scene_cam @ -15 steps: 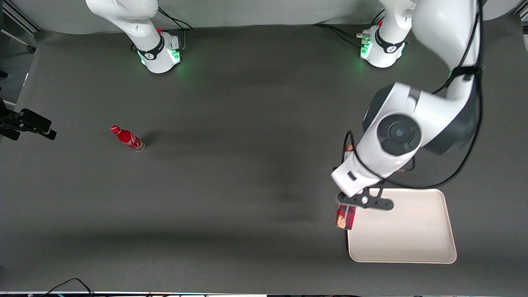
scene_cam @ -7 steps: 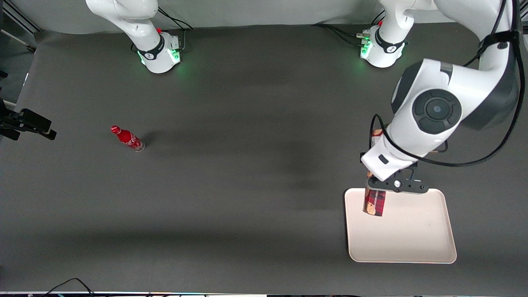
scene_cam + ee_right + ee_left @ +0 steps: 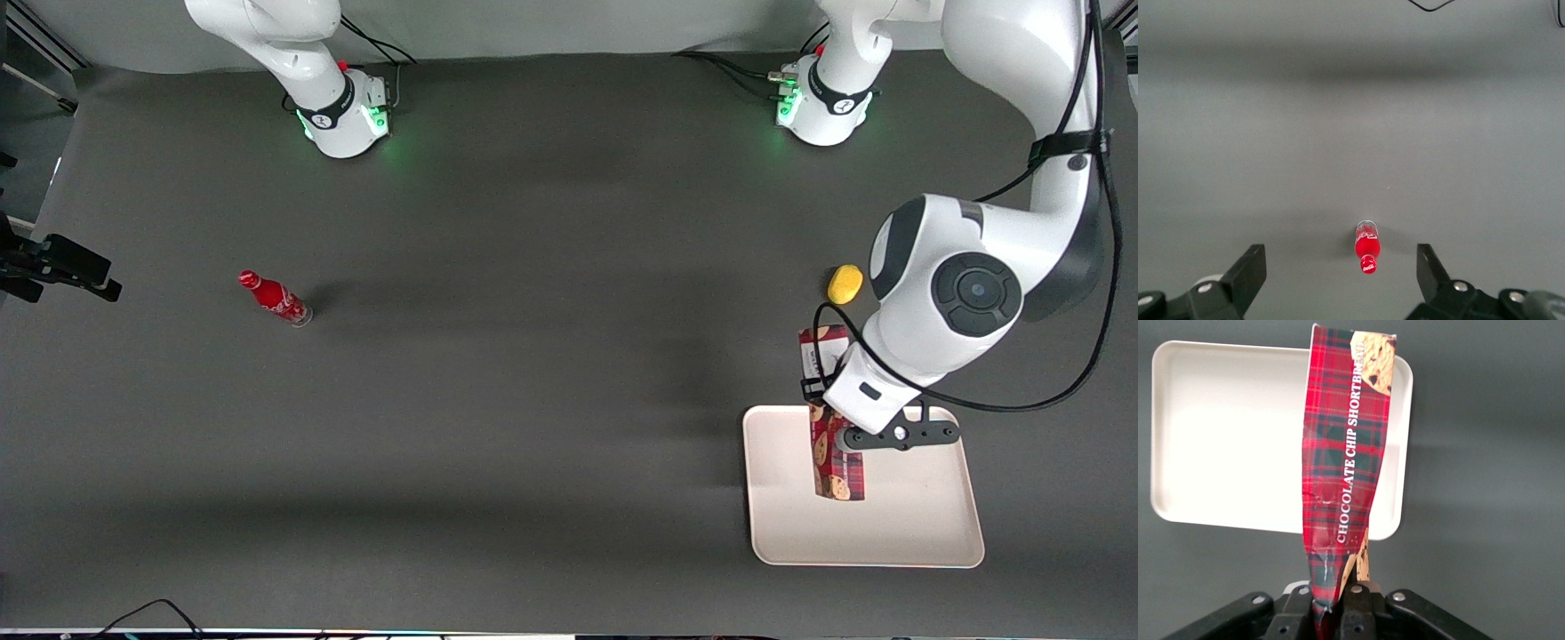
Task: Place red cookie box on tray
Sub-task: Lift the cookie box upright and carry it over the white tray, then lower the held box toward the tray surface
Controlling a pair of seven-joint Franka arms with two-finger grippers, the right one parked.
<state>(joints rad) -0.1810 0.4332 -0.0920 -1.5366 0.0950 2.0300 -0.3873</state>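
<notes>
The red cookie box (image 3: 837,469), a long plaid carton with cookie pictures, hangs over the cream-white tray (image 3: 916,511). My left gripper (image 3: 834,416) is shut on it near its middle. In the left wrist view the fingers (image 3: 1293,608) pinch the crumpled middle of the red cookie box (image 3: 1348,440), and its length reaches across the tray (image 3: 1225,433). In the front view the box's white-label end (image 3: 818,348) sticks out past the tray rim farther from the camera. I cannot tell whether the box touches the tray.
A small yellow object (image 3: 845,284) lies on the dark table, farther from the camera than the tray. A small red bottle (image 3: 276,299) stands toward the parked arm's end of the table and also shows as the bottle (image 3: 1367,245) in the right wrist view.
The left arm has carried the box from the tray's edge toward the parked arm to over the tray, turning it slightly. The yellow object has come into view from under the arm.
</notes>
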